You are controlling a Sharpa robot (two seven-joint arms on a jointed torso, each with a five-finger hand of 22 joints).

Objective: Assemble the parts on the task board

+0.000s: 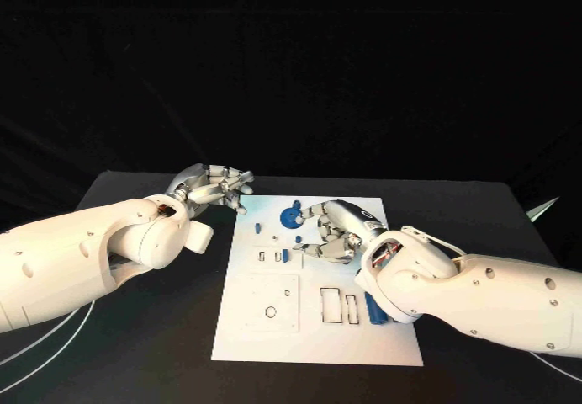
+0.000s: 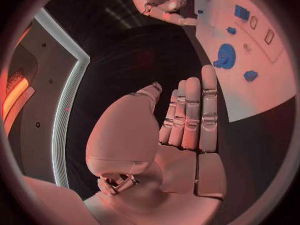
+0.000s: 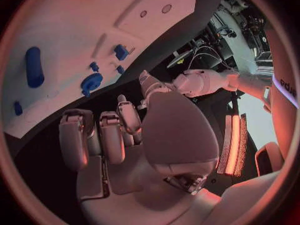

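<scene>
The white task board (image 1: 318, 332) lies in the middle of the black table. On its far part sits a blue gear (image 1: 291, 218) with small blue parts (image 1: 282, 255) near it, and a long blue part (image 1: 376, 312) lies by the right edge. My right hand (image 1: 338, 231) hovers over the board just right of the gear, fingers curled in, nothing seen in them (image 3: 119, 135). My left hand (image 1: 219, 187) is off the board's far left corner, over the table, fingers straight and holding nothing (image 2: 187, 120). The left wrist view shows the gear (image 2: 226, 55) and the right hand (image 2: 162, 0).
Empty cut-outs (image 1: 330, 305) mark the board's near half. Black table (image 1: 158, 337) surrounds the board on all sides. In the right wrist view the long blue part (image 3: 34, 67) and gear (image 3: 92, 81) lie on the board beyond my curled fingers.
</scene>
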